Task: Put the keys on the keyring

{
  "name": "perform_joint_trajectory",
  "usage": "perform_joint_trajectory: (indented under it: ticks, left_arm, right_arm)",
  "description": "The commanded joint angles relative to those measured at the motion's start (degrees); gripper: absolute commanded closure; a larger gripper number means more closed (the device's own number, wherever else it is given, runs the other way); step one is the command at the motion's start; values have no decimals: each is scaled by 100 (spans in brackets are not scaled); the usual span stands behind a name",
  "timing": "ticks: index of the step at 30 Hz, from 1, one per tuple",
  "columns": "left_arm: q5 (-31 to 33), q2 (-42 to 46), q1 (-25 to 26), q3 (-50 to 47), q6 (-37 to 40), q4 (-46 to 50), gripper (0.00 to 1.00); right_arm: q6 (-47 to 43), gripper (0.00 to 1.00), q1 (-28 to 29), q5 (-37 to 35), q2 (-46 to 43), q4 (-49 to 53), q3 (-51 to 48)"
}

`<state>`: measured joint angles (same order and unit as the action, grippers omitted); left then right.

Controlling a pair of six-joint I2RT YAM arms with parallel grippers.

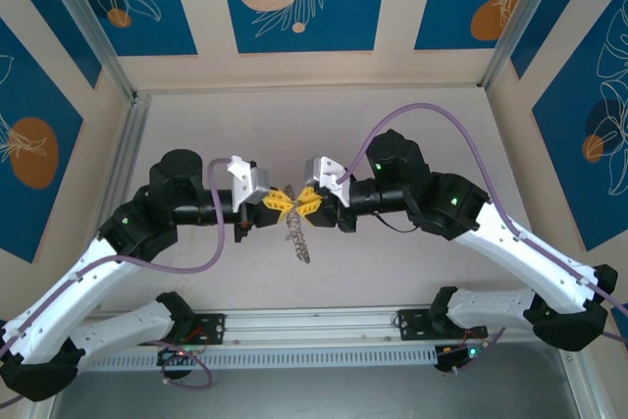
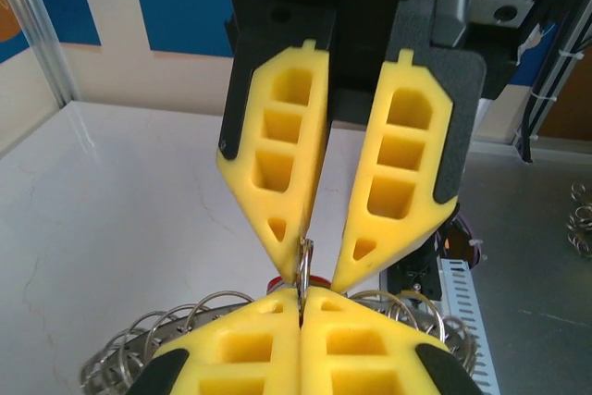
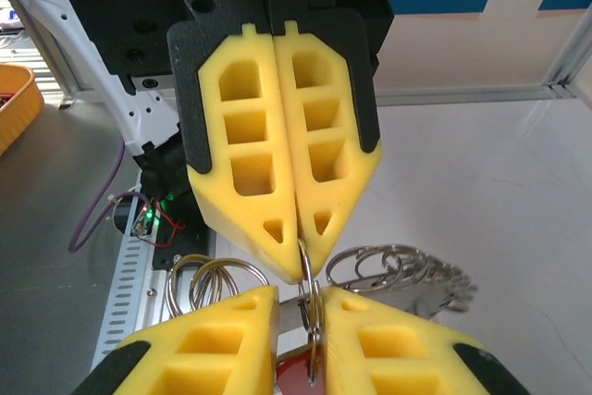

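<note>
The key sits at the bottom centre of the right wrist view. Its red head hangs below the fingers of the right gripper, whose jaws stand narrow and, we judge, do not pinch that head. The blade we cannot make out.

Touching the key, the ring rises edge-on as a thin upright wire loop. Its top is nipped by the left gripper, jaws pressed together, reaching down from the upper centre.

So ring and key lie tip to tip, with neither arm the nearer. We think the next move turns on meeting the key's hole with the wire's split, which is too small to see.

From above, both grippers meet mid-frame. A silvery bunch trails from them toward the lower edge, against the pale table.
</note>
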<state>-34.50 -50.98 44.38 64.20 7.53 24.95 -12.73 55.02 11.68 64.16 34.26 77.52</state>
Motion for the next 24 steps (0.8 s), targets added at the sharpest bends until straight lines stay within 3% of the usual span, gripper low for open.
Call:
perform_joint_trajectory:
  ticks: [1, 9, 16, 18, 22, 24]
  left_arm:
    - [-223, 148, 41, -77, -153, -586, 100]
    - [-421, 362, 34, -486, -482, -1422, 100]
    - [-698, 543, -9, -904, -904, -2413, 100]
    - [-628, 475, -4, -776, -780, -2134, 100]
    - [-235, 234, -3, -181, -170, -712, 100]
    - [54, 80, -7, 239, 222, 102, 87]
  right_arm:
    - [157, 81, -60, 238, -97, -147, -120]
    - [249, 85, -108, 349, -248, -506, -384]
    - [214, 100, -115, 423, -413, -719, -528]
    - [186, 100, -121, 377, -495, -791, -558]
    - [60, 100, -121, 114, -456, -495, -310]
    - [-56, 100, -116, -67, -306, -183, -81]
